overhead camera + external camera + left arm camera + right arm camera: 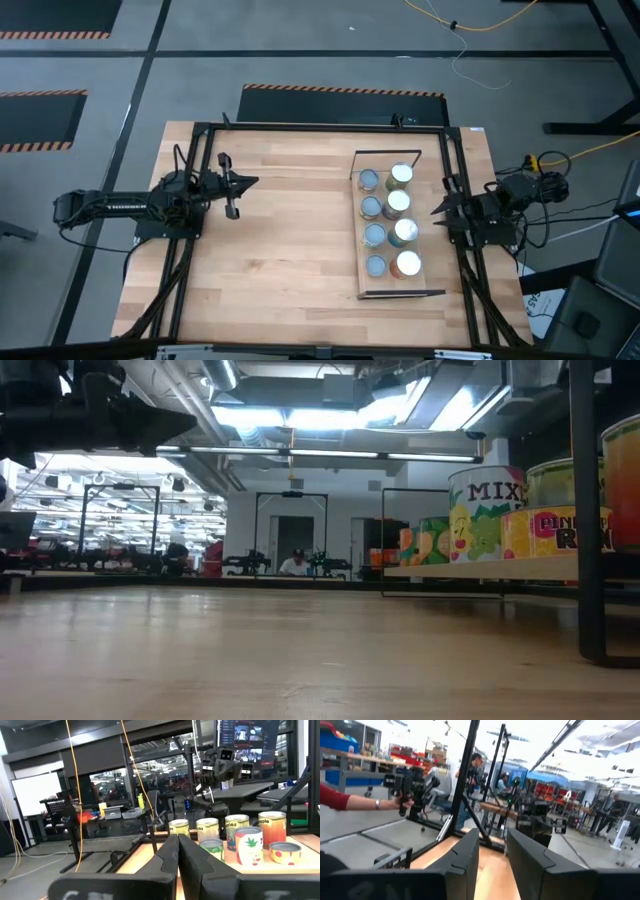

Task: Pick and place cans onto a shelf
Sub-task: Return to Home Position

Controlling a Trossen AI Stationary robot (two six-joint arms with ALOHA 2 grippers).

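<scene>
Matte-black jointed arms (120, 205), tapered black pincer fingers (467, 855)

bright overhead ceiling lights (300, 415), blurred wrist views

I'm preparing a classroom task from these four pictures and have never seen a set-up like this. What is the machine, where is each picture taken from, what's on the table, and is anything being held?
It is a robot with two dark arms at a wooden table, each ending in a two-finger gripper. One picture looks straight down, one looks level across the tabletop, and two come from cameras on the arms' wrists. From above, the left gripper is shut and the right gripper is open. Neither holds anything. Between them lies the shelf, with eight cans standing on it in two rows of four.
</scene>
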